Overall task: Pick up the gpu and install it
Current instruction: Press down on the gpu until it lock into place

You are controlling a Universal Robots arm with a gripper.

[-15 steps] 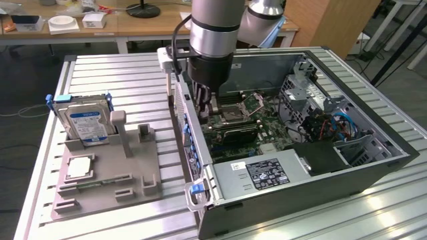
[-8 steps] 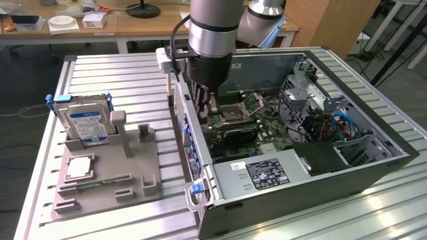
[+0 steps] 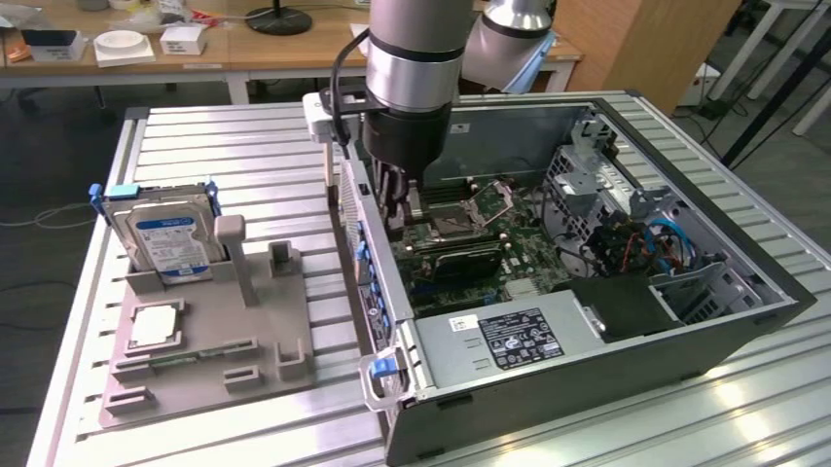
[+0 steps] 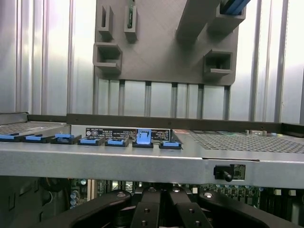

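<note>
In the exterior view the arm [image 3: 413, 58] reaches straight down into the open computer case [image 3: 727, 321], which lies on its side on the slatted metal tabletop [image 3: 221, 136]. The gripper [image 3: 400, 209] hangs low inside the case, close to the wall on the exterior view's left and just above the motherboard [image 3: 454, 243], near the processor socket. Its fingers are drawn tight together. Where the gpu is I cannot tell: the gripper's lower end sits against dark boards and nothing there reads clearly as the card. The power supply [image 3: 520, 336], with its black label, fills the near corner of the case. Beside the case, on the exterior view's left, a grey fixture [image 3: 279, 331] carries an upright hard drive [image 3: 162, 238] with a blue-white label, a flat processor chip [image 3: 154, 326] and a memory stick [image 3: 195, 352] lying in a slot. In the wrist view the gripper [image 4: 164, 209] shows as black linkages, with the fingers [image 4: 142, 213] closed against each other; nothing is pinched between them. Beyond them runs the case's metal edge [image 4: 142, 164], lined with a row of blue clips [image 4: 144, 137], one of them raised. Past that are the tabletop [image 4: 47, 57] and the grey fixture [image 4: 166, 42].
</note>
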